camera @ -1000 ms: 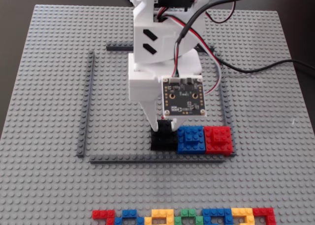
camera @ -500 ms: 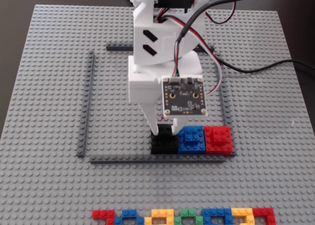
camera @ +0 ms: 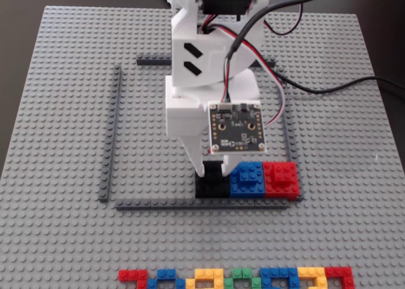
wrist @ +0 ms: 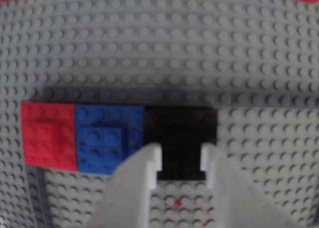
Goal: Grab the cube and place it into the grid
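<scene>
The cube [wrist: 179, 138] sits inside the grid [camera: 209, 205], near its front bar and touching the blue block [wrist: 107, 140], which abuts the red block [wrist: 47, 138]. The end effector [wrist: 180, 160] straddles the cube's raised centre, fingers spread slightly with no clear pinch. Rising off-vertical, a finger could snag the cube and unseat it or nudge the blue block.

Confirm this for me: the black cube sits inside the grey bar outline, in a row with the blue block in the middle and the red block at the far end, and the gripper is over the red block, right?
Not quite. The gripper is over the black cube, not the red block; the wrist view shows its fingers straddling the cube. The rest holds: in the fixed view the cube sits inside the grid, with the blue block in the middle.
</scene>
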